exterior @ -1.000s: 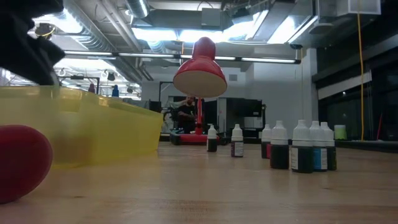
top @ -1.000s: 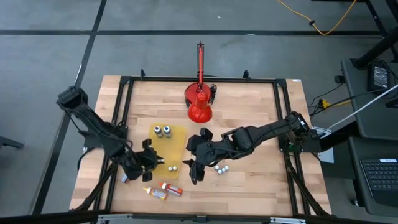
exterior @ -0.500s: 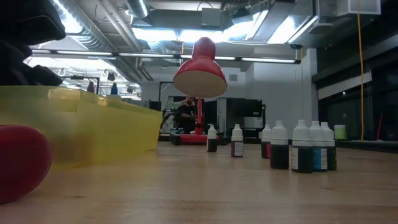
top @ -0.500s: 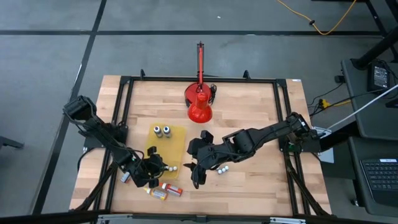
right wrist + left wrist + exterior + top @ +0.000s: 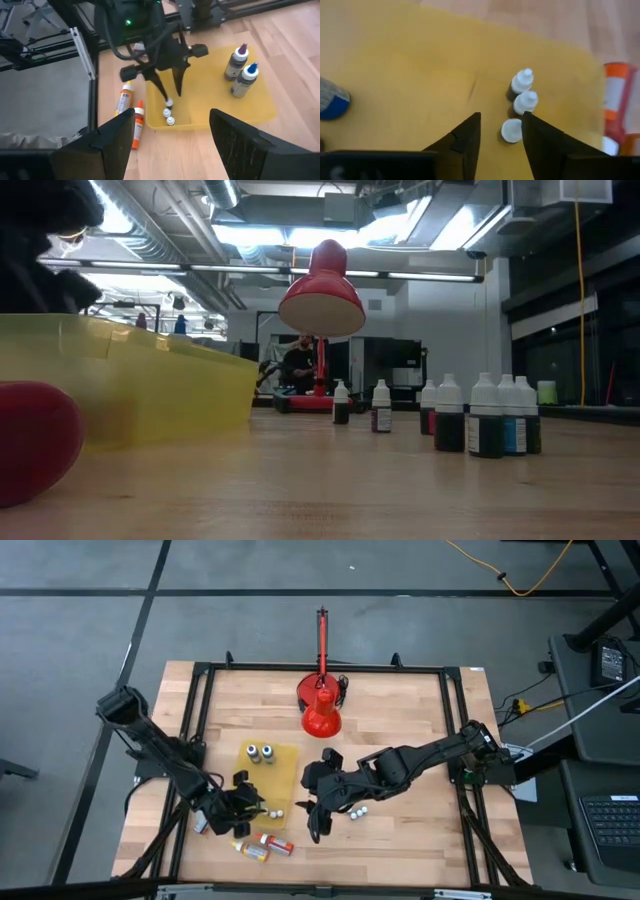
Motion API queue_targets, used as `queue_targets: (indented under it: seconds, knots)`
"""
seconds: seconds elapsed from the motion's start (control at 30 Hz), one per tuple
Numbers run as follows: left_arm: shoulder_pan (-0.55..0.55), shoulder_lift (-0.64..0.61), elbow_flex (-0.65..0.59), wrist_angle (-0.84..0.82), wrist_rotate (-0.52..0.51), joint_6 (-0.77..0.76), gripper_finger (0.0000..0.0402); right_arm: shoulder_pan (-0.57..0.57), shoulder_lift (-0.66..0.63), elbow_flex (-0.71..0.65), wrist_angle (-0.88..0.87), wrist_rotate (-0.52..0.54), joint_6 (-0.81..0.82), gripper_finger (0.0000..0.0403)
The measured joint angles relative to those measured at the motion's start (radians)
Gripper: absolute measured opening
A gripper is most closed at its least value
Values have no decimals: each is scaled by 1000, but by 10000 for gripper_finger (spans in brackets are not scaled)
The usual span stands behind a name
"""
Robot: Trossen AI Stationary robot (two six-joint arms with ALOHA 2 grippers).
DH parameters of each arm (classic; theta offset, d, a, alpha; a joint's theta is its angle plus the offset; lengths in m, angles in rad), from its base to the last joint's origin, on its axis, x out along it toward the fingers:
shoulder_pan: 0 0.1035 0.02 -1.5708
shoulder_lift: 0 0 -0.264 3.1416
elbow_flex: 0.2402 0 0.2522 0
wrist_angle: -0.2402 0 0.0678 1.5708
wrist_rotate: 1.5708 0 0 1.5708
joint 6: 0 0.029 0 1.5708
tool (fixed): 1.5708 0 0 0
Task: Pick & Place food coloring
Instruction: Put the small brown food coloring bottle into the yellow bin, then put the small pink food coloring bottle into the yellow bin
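Left hand (image 5: 250, 806) is hovering spread over small bottles (image 5: 519, 104) in the yellow tray (image 5: 285, 765), lower left; right hand (image 5: 312, 820), also spread, is waiting centre.

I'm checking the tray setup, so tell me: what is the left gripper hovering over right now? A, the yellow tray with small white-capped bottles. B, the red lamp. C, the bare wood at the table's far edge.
A: the left gripper hangs open over the yellow tray, above the small white-capped bottles standing on it.
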Motion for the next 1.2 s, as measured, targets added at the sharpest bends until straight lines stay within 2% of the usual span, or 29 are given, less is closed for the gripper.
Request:
queue_targets:
  seconds: [0.17,0.33,0.57,0.73,1.0,1.2]
  knots:
    - [0,-107,0,-18,-5,51,167,26,-30,0,-83,158,25,257]
    - [29,-227,0,-39,-12,56,199,86,-68,1,-289,324,176,257]
    - [110,-390,11,-41,17,74,240,194,-75,-1,-575,381,504,257]
    - [170,-450,69,-33,60,147,255,296,-77,-66,-656,471,707,257]
    - [237,-466,163,-13,79,212,250,345,-87,-335,-611,482,968,257]
    - [266,-466,188,-13,171,200,249,345,-165,-594,-392,465,952,257]
